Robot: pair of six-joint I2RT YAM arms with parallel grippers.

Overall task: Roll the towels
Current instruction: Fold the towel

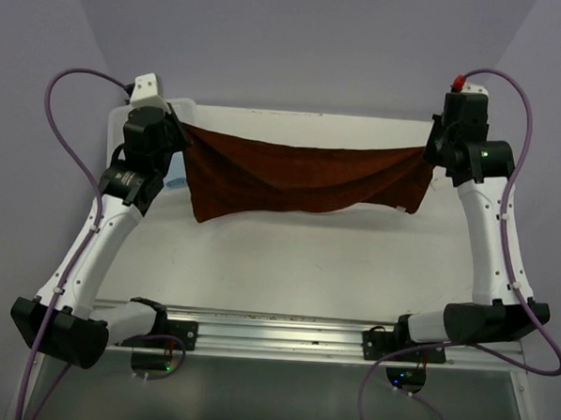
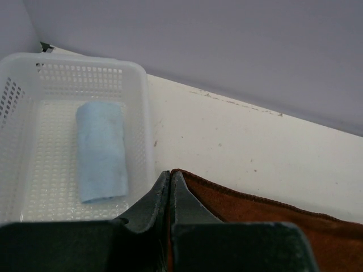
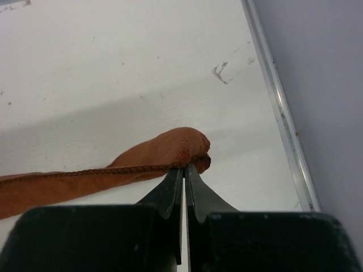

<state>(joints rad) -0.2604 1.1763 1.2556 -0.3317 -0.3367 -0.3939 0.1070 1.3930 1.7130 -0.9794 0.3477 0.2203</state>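
The rust reddish-brown towel point(image 1: 301, 178) hangs stretched across the far part of the table, sagging in the middle. My left gripper point(image 1: 183, 130) is shut on its left corner point(image 2: 187, 180); the cloth edge runs off to the right in the left wrist view. My right gripper point(image 1: 430, 154) is shut on its right corner point(image 3: 184, 147), which bunches over the fingertips. The light sky-blue towel point(image 2: 102, 150) lies rolled inside the white mesh basket point(image 2: 142, 85), left of my left gripper point(image 2: 170, 173). In the top view only a sliver of that blue towel point(image 1: 177, 180) shows behind the left arm.
The basket's rim point(image 1: 178, 101) stands at the far left corner of the white table point(image 1: 306, 258). A metal edge strip point(image 3: 281, 107) borders the table on the right, beside the purple wall. A rail point(image 1: 274, 327) runs along the near edge between the arm bases.
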